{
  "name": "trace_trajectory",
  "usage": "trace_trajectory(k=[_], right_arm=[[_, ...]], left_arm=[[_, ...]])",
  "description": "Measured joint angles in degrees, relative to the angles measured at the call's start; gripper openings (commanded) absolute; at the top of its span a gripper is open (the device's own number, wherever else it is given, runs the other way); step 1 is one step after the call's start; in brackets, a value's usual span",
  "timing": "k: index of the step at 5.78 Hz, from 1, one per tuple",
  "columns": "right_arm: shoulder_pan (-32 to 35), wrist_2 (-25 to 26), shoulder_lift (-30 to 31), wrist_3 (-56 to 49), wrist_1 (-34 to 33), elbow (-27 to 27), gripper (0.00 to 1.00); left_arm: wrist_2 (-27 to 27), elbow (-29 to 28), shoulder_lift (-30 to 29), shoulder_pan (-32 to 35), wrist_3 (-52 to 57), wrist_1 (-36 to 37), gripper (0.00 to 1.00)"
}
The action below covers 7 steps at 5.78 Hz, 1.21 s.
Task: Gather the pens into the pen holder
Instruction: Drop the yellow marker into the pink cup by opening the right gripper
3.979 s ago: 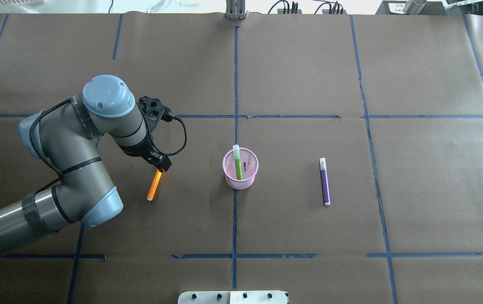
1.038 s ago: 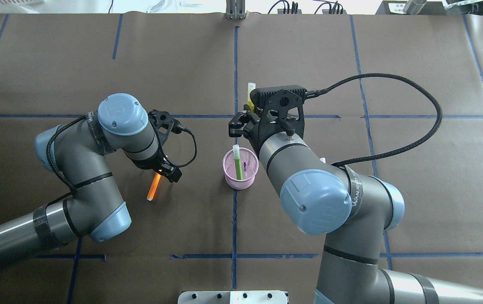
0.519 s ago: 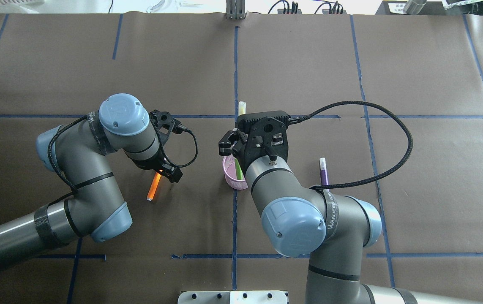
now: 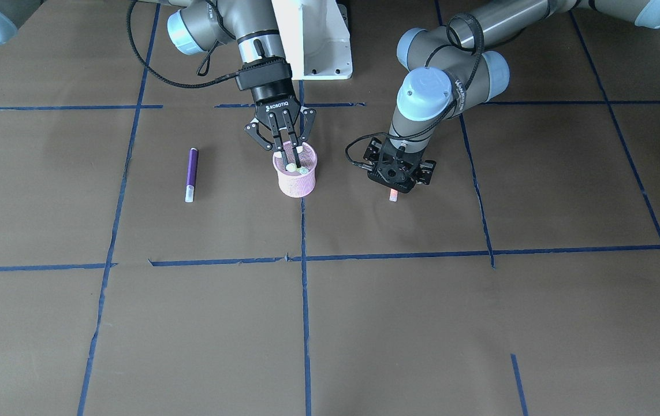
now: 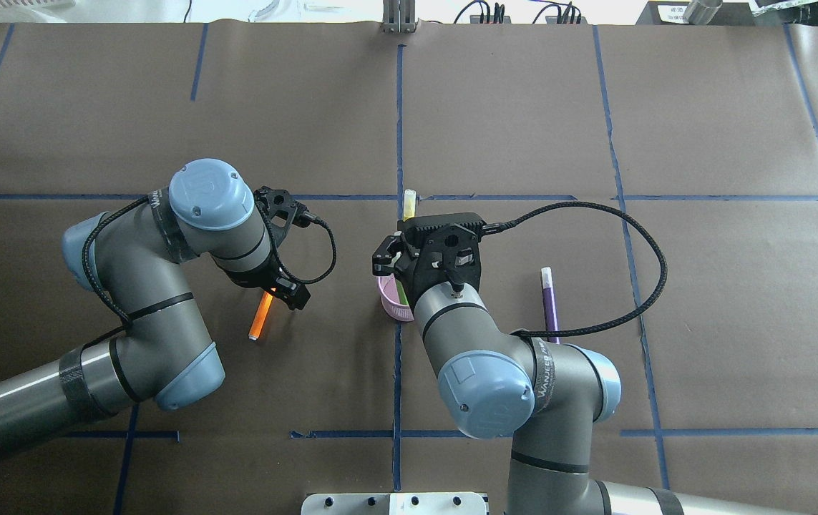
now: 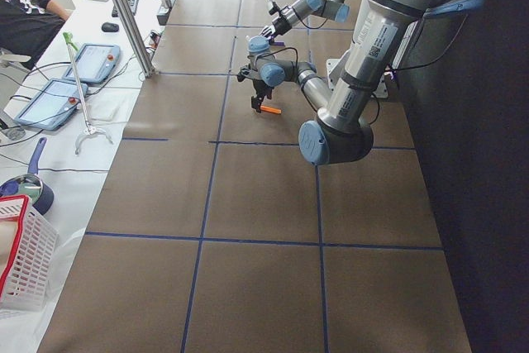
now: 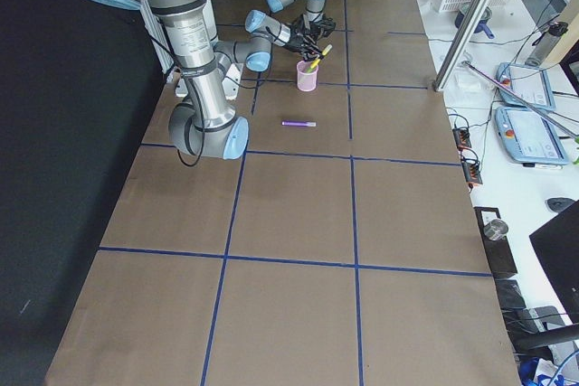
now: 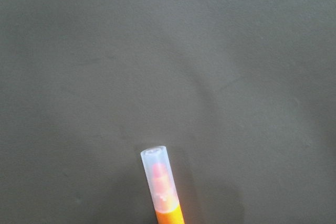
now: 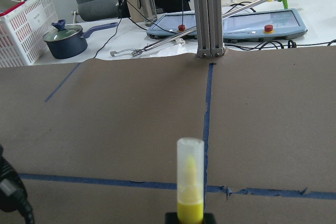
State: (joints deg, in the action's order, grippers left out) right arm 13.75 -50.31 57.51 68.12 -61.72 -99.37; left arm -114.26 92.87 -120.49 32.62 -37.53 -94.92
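Overhead exterior view, tally: one pen home, one going in, two out on the counter.

Green pen stands inside the pink mesh pen holder. Done.

Yellow pen is pinched in my right tool, jaws drawn in narrow on the barrel, pale cap leaning toward 12 o'clock. The front-facing view puts this tool right at the holder's mouth, just above the rim. The pen's lower end looks to be inside the cup, though I cannot see whether it reaches the bottom. Judged: not yet released, so it counts as unfinished.

Purple pen lies flat at 3 o'clock of the holder, cap toward 12, well apart from both tools. Untouched.

Orange pen lies flat at 9 o'clock of the holder. My left tool is down over its far part: the barrel runs out toward 7 o'clock, and the capped end shows ahead of the tool in the left wrist view. No view shows the jaws, so I cannot tell how wide this tool stands or whether it has bitten.

Left to do, as I judge it: drop yellow, bring orange, fetch purple.
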Motion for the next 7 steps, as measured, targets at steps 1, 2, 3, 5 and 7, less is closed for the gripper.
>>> trace_trajectory(k=[1, 2, 3, 5, 7], right_arm=[[-0.33, 0.03, 0.08, -0.09, 0.41, 0.19, 0.75], [-0.73, 0.07, 0.16, -0.01, 0.54, 0.17, 1.0], [-0.96, 0.29, 0.24, 0.2, 0.58, 0.06, 1.0], [-0.89, 0.19, 0.27, 0.07, -2.13, -2.71, 1.0], [2.87, -10.76, 0.7, -0.22, -17.17, -11.35, 1.0]], left_arm=[[0.0, -0.03, -0.01, -0.01, 0.02, 0.0, 1.0], [0.0, -0.05, -0.01, -0.01, 0.07, 0.0, 1.0], [0.0, -0.06, -0.04, -0.01, 0.08, 0.0, 1.0], [0.0, -0.12, -0.09, -0.01, 0.09, 0.0, 1.0], [0.0, -0.21, -0.09, -0.05, 0.11, -0.1, 0.66]])
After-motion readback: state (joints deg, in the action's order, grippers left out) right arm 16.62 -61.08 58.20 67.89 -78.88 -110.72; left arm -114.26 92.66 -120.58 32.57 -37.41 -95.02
